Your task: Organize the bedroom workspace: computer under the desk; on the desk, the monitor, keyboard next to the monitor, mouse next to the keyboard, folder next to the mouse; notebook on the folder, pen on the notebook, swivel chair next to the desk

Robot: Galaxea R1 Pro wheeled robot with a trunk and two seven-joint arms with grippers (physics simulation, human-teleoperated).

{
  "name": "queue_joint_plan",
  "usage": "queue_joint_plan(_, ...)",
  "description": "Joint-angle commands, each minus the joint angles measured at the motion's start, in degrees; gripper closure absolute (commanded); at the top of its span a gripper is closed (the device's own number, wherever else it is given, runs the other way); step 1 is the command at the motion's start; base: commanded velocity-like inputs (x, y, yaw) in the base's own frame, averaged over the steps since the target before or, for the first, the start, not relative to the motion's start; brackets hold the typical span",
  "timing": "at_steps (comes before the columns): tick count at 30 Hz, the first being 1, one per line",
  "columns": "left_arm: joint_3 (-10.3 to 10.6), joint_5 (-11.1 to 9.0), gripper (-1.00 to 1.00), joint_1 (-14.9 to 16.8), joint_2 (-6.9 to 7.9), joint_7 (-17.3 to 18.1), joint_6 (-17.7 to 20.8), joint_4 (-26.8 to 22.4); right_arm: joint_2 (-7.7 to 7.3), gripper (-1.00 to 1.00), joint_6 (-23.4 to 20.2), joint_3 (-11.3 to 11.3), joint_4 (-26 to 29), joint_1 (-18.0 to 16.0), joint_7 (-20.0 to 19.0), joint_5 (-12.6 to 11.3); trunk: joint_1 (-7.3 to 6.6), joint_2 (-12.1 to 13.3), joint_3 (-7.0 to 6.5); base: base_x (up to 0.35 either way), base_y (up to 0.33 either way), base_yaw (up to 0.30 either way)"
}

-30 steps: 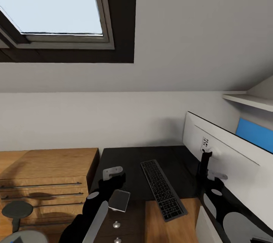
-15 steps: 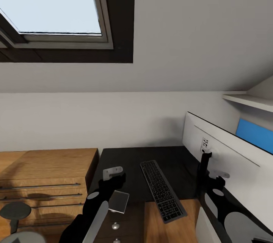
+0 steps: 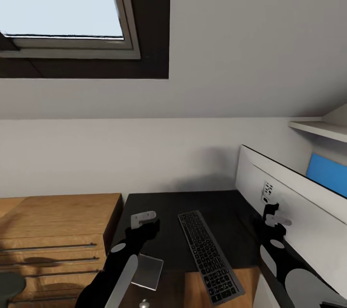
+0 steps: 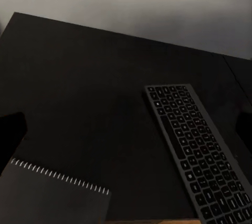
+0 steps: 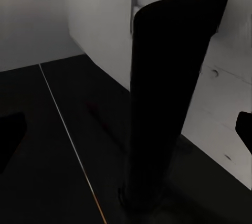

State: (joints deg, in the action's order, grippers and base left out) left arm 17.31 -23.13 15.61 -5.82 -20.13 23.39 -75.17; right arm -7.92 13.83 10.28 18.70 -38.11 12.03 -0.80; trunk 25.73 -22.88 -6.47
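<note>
Left hand (image 3: pixel 144 221) was empty, the notebook (image 3: pixel 147 272) hanging off the worktop (image 3: pixel 164 231) edge, left of the keyboard (image 3: pixel 208 255). Right hand's (image 3: pixel 272 219) grip I cannot tell; swinging near the monitor (image 3: pixel 294 202) risked toppling it.

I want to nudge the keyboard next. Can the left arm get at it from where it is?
Probably yes. The left gripper is beside the keyboard, with bare desk between them. And the jaws are empty, so there is nothing to set down first.
</note>
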Motion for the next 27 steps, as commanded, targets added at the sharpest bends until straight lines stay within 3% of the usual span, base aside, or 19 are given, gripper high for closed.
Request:
queue_joint_plan(1, 0.1, -0.6, -1.0, 0.0, 0.02, -0.5, 0.1, -0.1, 0.01, -1.0, 0.2, 0.1, -0.1, 0.0, 0.0, -0.1, 0.05, 0.0, 0.02, 0.252, 0.0, 0.0)
queue_joint_plan(6, 0.0, -0.6, -1.0, 0.0, 0.02, -0.5, 0.1, -0.4, 0.01, -1.0, 0.4, 0.1, -0.1, 0.0, -0.1, 0.0, 0.05, 0.0, 0.02, 0.085, 0.0, 0.0)
queue_joint_plan(13, 0.1, -0.7, -1.0, -0.2, -0.04, -0.5, 0.2, -5.2, 0.01, -1.0, 0.4, 0.1, -0.1, 0.0, -0.2, 0.0, 0.05, 0.0, 0.02, 0.004, 0.0, 0.0)
queue_joint_plan(17, 0.1, -0.7, -1.0, -1.4, -0.06, -0.5, 1.0, -8.3, 0.01, -1.0, 0.4, 0.2, -0.1, 0.0, -0.2, -0.1, 0.93, -1.6, 0.74, 0.0, 0.0, 0.0)
queue_joint_plan(22, 0.1, -0.7, -1.0, -2.6, -0.07, -0.5, 4.8, -11.5, -0.05, -1.0, 0.4, 0.1, -0.1, 0.0, -0.2, -0.1, 2.03, -3.6, 1.64, 0.0, 0.0, 0.0)
queue_joint_plan(27, 0.1, -0.7, -1.0, -2.8, -0.07, -0.5, 5.8, -12.1, -0.07, -1.0, 0.4, 0.1, -0.1, 0.0, -0.2, -0.1, 3.13, -5.7, 2.54, 0.0, 0.0, 0.0)
